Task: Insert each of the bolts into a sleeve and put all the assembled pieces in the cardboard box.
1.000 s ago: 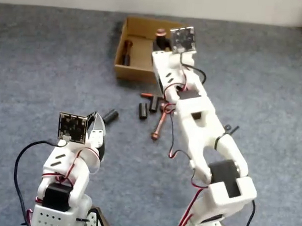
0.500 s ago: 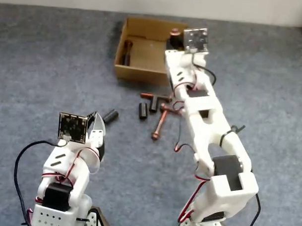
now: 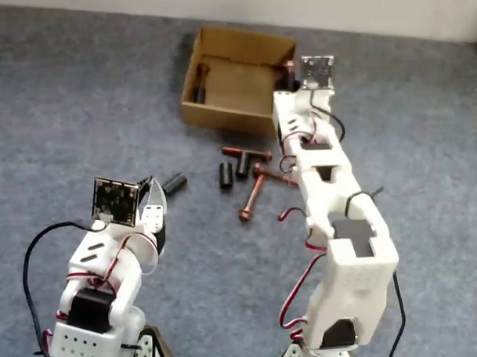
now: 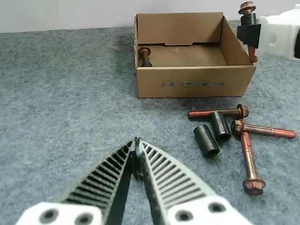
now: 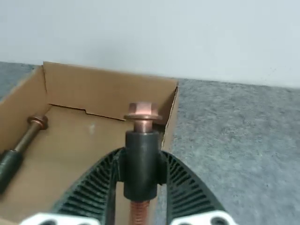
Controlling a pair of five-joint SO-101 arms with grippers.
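Note:
The cardboard box sits at the back with one assembled bolt-and-sleeve lying inside by its left wall. My right gripper hangs over the box's right wall, shut on a black sleeve with a copper bolt through it, held upright. On the carpet in front of the box lie three loose copper bolts and two black sleeves. A third sleeve lies just ahead of my left gripper, which is shut and holds nothing.
Grey carpet covers the whole work area. A pale wall runs behind the box. The right arm stretches alongside the loose parts, just to their right. Open carpet spreads left of the box and between the two arm bases.
The right arm has swung to the right, carrying its bolt and sleeve from above the box's inside to over the box's right wall. The left arm has stayed still.

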